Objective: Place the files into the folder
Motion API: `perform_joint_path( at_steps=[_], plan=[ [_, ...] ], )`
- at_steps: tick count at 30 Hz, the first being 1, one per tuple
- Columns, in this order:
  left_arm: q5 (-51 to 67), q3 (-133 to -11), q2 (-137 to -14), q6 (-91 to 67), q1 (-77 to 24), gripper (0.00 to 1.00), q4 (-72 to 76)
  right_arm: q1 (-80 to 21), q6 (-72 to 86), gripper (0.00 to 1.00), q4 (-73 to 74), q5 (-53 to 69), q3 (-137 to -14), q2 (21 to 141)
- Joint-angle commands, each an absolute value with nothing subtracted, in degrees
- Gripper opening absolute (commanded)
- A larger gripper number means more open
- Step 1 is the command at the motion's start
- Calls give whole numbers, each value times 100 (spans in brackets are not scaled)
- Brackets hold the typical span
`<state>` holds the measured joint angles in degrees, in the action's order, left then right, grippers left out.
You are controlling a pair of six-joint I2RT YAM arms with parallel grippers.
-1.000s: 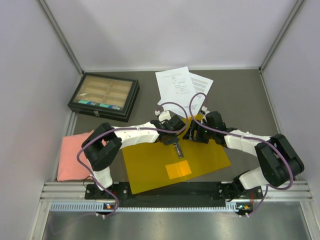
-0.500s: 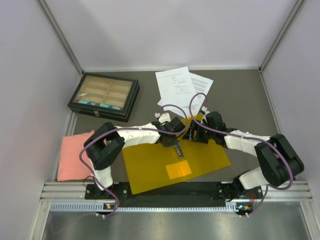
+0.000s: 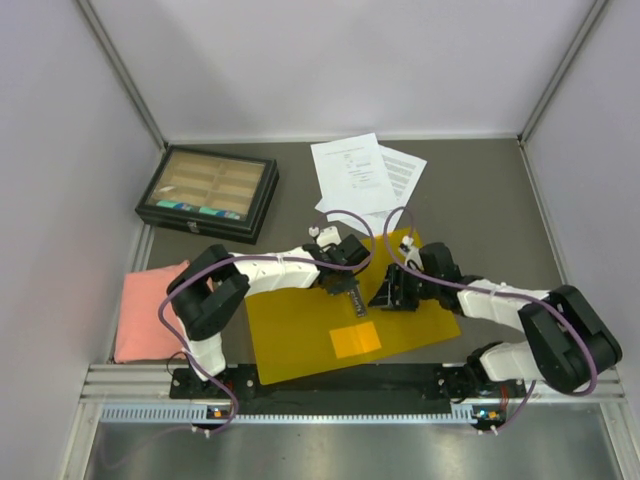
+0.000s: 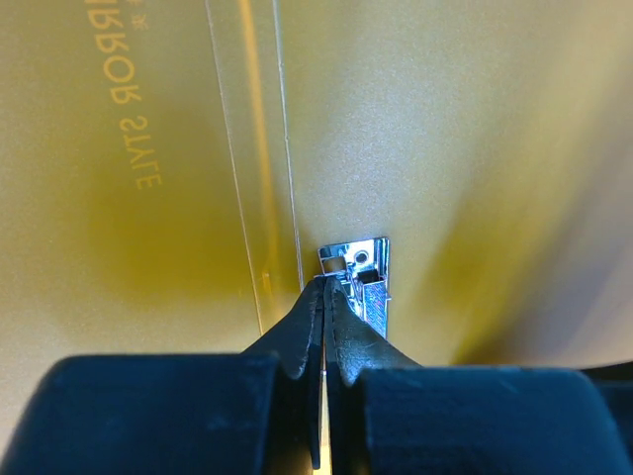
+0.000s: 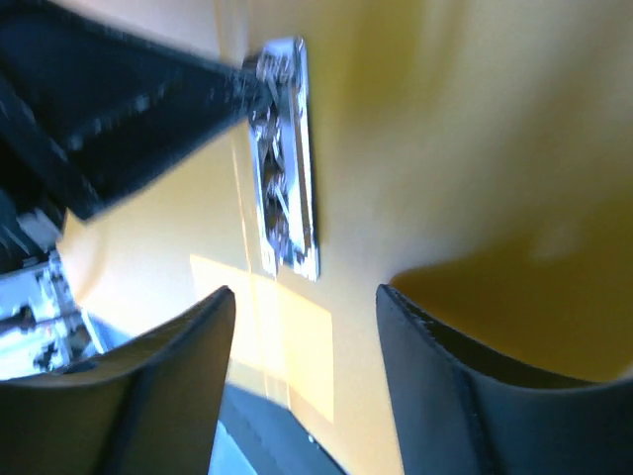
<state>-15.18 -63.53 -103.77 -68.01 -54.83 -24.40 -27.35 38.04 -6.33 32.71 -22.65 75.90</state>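
Files (image 3: pixel 360 175) are lying loose on the worktop (image 3: pixel 480 200) beyond the folder (image 3: pixel 300 330), none inside yet. Left claw (image 4: pixel 324 287) is pressing together at the metal clip (image 4: pixel 364 282); right claw (image 5: pixel 305 294) is hovering, jaws apart.

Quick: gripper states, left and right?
Left gripper: shut, tips at the metal clip; grip on it unclear.
Right gripper: open, empty, over the folder.

Folder (image 4: pixel 475 129) glossy translucent plastic; clip (image 4: pixel 358 279) shiny metal.
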Motion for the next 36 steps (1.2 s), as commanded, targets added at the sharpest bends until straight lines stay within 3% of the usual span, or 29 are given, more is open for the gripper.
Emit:
perform_joint_path(
  at_steps=[1, 12, 31, 36],
  plan=[
    [-1108, -6153, -10433, -6987, -5511, 0, -2312, -2839, 3560, 51, -404, 3629, -1925, 7602],
    [-1169, -6047, -10380, -7040, -5519, 0, -2303, -3577, 3867, 18, -1318, 3419, -2153, 8218],
    [-1248, -5959, -10248, -6908, -5520, 0, -2224, -3577, 4149, 19, -1714, 3173, -2426, 8560],
    [-1230, -5950, -10266, -6900, -5511, 0, -2215, -3577, 4148, 12, -1775, 3225, -2461, 8666]
  ],
)
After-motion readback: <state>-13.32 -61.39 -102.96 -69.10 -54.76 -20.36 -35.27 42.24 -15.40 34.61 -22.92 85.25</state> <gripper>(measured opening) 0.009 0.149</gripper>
